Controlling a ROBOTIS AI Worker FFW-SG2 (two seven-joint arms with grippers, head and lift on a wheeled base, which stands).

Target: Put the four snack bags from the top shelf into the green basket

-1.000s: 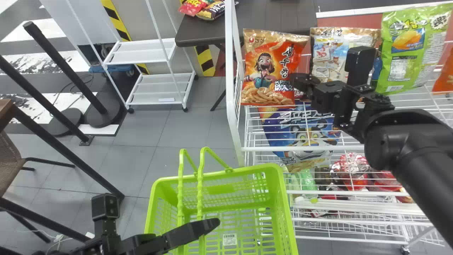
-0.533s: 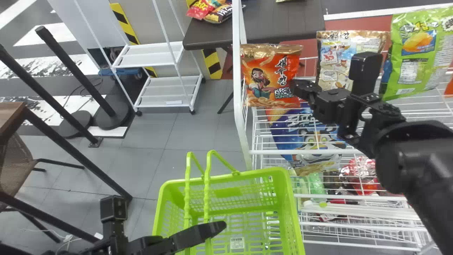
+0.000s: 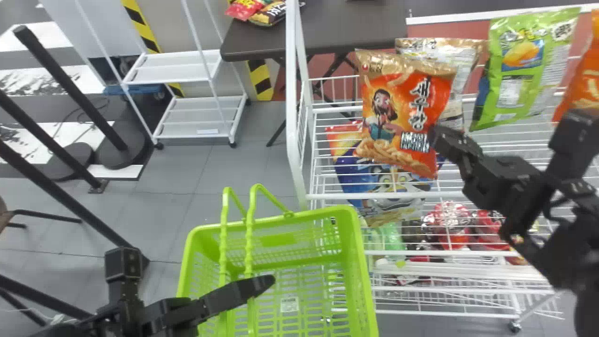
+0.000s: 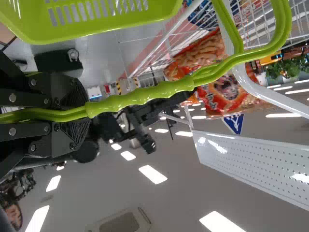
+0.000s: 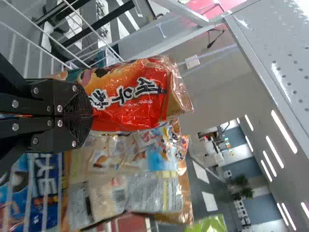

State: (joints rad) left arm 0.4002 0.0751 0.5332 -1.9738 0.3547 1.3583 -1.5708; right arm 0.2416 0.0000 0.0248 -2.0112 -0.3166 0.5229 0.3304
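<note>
The head view cuts off the green basket (image 3: 362, 262).

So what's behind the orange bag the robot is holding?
A beige bag: its top and one side show past the orange bag in the head view, the rest is covered. Lower, through the shelf wires, is a blue bag, its upper middle hidden.

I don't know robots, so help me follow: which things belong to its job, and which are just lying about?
For the job:
red-orange bag, in the right pincer
beige bag
green bag
orange bag
green basket

Just lying about:
blue bag, lower down
white trolley
dark table
red packet
</note>
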